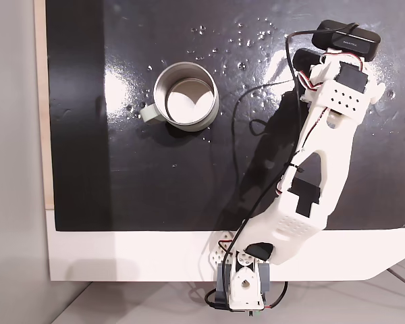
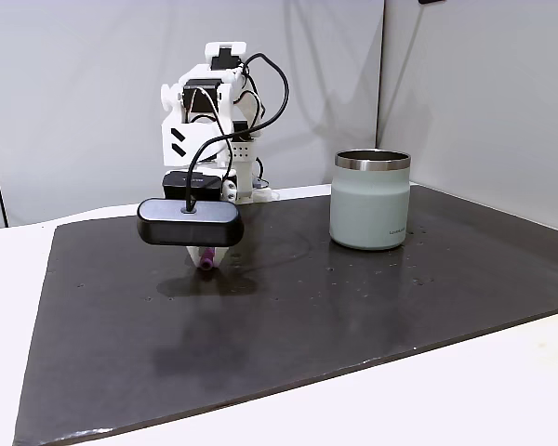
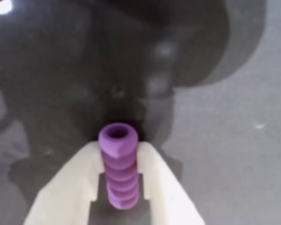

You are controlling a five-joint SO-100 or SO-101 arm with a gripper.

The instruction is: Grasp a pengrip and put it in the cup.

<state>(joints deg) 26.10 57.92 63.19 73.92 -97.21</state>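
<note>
I have the gripper (image 3: 118,180) clamped on the pengrip (image 3: 118,169), low centre of the wrist view, mid-length between both fingers. It looks light, soft and ribbed, so I'd squeeze gently. The cup (image 1: 185,96) sits upper left in a fixed view

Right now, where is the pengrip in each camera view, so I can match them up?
A fixed view from above: the arm covers that spot; I cannot pick it out.
A fixed view from the side: pengrip pokes out below the black camera bar, left of the cup.
Wrist view: low centre, between the gripper fingers.
Shared landmark: the cup.
</note>
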